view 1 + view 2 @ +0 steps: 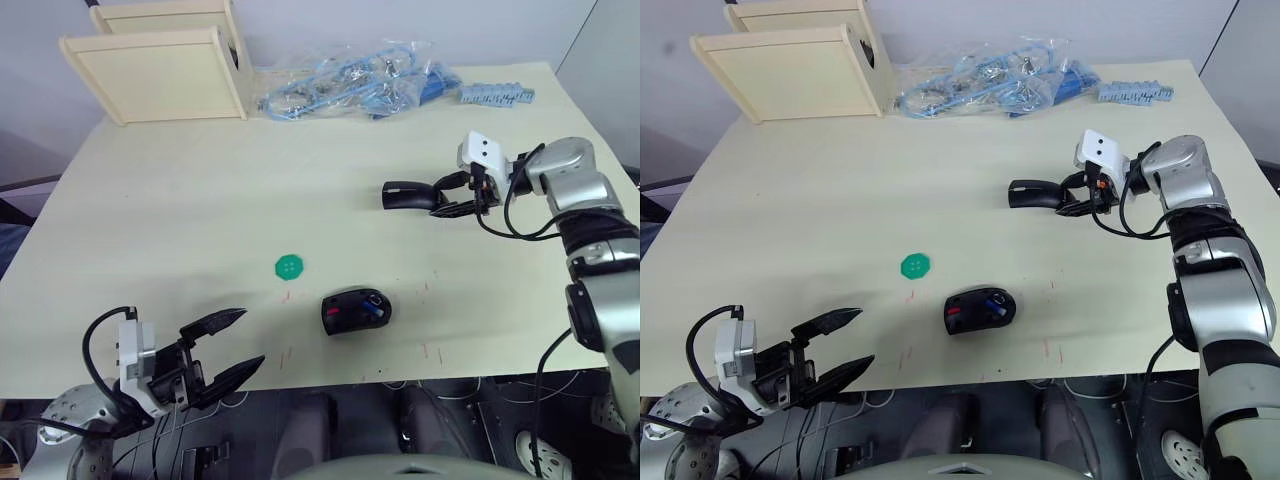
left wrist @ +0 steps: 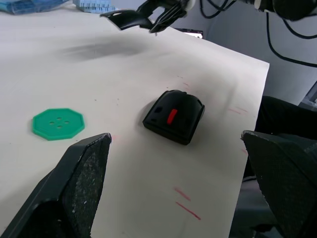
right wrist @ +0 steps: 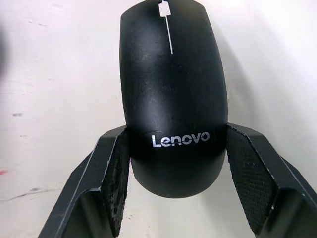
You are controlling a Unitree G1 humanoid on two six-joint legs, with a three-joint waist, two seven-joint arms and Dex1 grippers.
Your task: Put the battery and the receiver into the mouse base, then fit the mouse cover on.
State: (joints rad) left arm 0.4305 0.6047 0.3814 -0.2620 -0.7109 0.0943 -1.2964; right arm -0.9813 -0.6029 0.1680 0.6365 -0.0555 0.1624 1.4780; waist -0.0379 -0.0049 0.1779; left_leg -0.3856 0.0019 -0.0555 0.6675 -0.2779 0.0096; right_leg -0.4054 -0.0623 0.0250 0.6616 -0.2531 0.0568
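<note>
The mouse base [image 1: 352, 311] lies near the table's front edge, its inner side up, showing a red patch. The small blue battery [image 1: 375, 304] sits in its recess. I cannot make out the receiver. My right gripper [image 1: 441, 198] is at the right rear of the table, shut on the sides of the glossy black mouse cover [image 1: 404, 195]. The right wrist view shows the cover [image 3: 173, 99] between the fingers [image 3: 115, 173]. It hangs slightly above the table. My left gripper [image 1: 251, 338] stands open at the front edge, left of the base, holding nothing.
A green round disc [image 1: 289, 266] lies left of and behind the base. A wooden box stands at the back left. Clear bags of blue cables [image 1: 350, 85] and a blue strip of parts [image 1: 497, 95] lie along the back edge.
</note>
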